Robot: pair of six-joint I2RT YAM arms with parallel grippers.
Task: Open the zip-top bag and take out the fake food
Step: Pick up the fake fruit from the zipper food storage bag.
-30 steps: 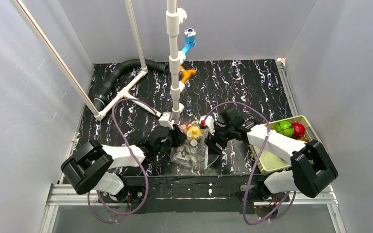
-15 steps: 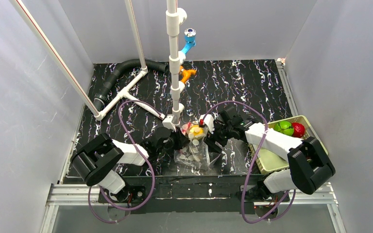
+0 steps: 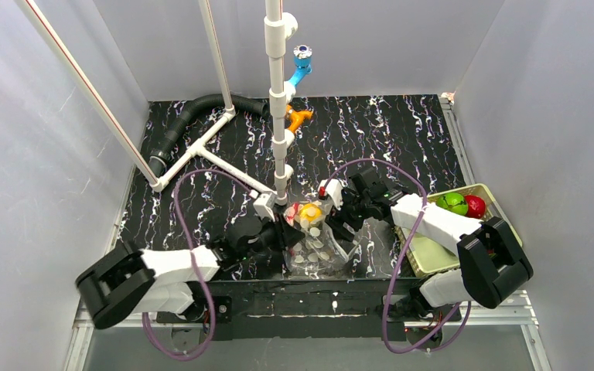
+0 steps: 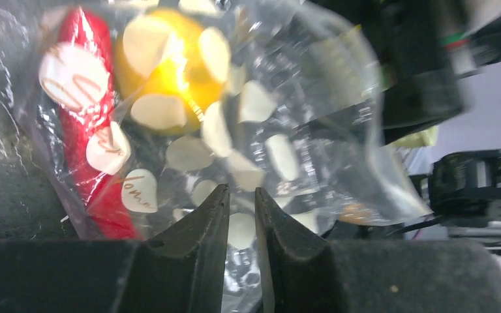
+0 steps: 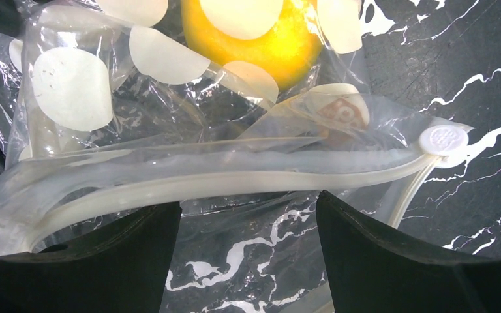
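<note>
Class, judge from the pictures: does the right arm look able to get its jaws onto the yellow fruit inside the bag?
Probably not. The right gripper stands open at the zip strip, and the yellow fruit lies beyond it behind the dotted film of the zip-top bag, so the jaws would meet plastic first.

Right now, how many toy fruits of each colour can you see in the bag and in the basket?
Red: 2, the bagged red piece and the basket red piece
Yellow: 1, the yellow piece in the zip-top bag
Green: 1, the green piece in the basket
Total: 4 showing; the crinkly bag may hide more.
</note>
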